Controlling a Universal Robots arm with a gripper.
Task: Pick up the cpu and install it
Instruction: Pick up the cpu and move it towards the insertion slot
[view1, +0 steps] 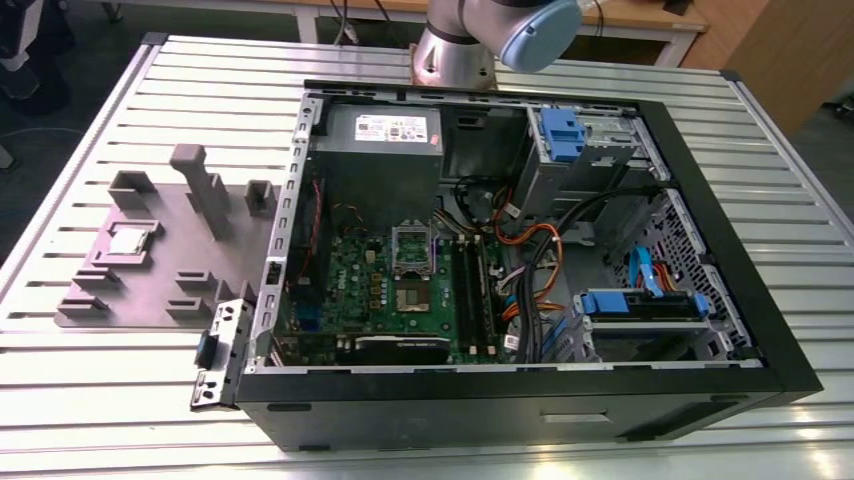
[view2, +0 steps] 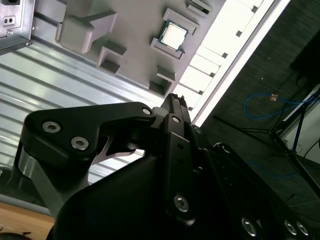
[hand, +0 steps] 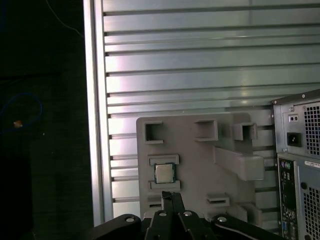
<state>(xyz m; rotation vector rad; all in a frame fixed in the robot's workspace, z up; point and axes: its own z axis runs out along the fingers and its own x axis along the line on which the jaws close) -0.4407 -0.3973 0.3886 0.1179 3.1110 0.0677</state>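
Silver-grey arm joint with pale blue cap at the far edge, exterior view. Black angular gripper, first wrist view, fingers pressed tip to tip.

Hand partly beyond view's edge

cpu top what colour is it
The cpu is shiny silver-grey, clearest in the second wrist view.

Cpu on holder plate, beside computer case.
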